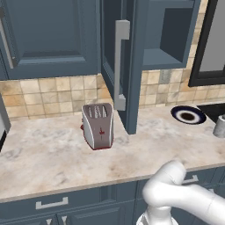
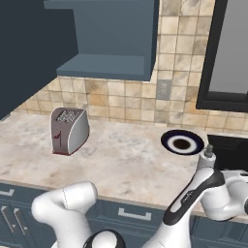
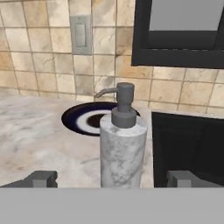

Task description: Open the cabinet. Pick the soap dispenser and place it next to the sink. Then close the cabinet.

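Observation:
The soap dispenser (image 3: 123,151), a grey marbled cylinder with a dark pump head, stands upright on the counter just left of the dark sink basin (image 3: 188,144). My gripper (image 3: 113,179) is open around it, each finger tip well clear of the bottle's sides. In the base views the dispenser (image 1: 219,126) sits at the far right of the counter, and its pump (image 2: 209,154) pokes up above my forearm. The cabinet (image 1: 171,39) stands open and bare inside, its door (image 1: 132,66) swung out toward me with the light-grey bar handle (image 1: 119,66) on it.
A dark blue and white plate (image 1: 188,115) lies on the counter left of the sink. The silver-and-red toaster (image 1: 98,126) stands below the open door. A closed blue cabinet (image 1: 48,35) hangs to the left. A dark window frame (image 3: 179,35) rises behind the sink.

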Robot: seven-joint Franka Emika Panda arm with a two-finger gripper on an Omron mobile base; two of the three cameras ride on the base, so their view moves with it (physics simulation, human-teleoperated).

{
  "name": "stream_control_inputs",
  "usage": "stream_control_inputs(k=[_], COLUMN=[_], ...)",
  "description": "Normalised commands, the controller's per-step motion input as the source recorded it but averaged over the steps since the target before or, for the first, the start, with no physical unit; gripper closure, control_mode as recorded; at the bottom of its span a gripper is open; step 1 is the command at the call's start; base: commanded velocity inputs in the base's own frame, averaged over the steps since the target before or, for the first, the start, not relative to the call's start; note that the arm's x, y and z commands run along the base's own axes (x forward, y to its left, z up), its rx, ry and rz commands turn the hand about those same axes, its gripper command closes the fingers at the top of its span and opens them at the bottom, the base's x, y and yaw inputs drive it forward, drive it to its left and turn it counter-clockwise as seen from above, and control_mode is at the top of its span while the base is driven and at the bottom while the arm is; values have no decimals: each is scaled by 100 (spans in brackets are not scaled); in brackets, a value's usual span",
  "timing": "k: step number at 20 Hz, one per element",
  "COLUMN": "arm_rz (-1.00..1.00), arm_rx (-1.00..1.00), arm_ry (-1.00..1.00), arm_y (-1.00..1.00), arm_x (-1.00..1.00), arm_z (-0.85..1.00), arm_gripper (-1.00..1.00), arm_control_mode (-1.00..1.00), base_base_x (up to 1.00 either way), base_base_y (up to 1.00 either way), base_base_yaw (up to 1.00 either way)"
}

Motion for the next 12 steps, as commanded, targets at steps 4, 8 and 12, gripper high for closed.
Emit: stream_control_inputs(k=[4, 8, 12], arm_rz=[0, 0, 0], arm_rx=[-4, -3, -2], arm_ry=[10, 7, 3], arm_y=[0, 4, 41], arm_x=[-55, -44, -19], arm_z=[61, 66, 47], arm_gripper=[-100, -100, -100], arm_control_mode=[-100, -100, -100], base_base_x=[0, 0, 0], base_base_y=[0, 0, 0], base_base_yaw=[0, 0, 0])
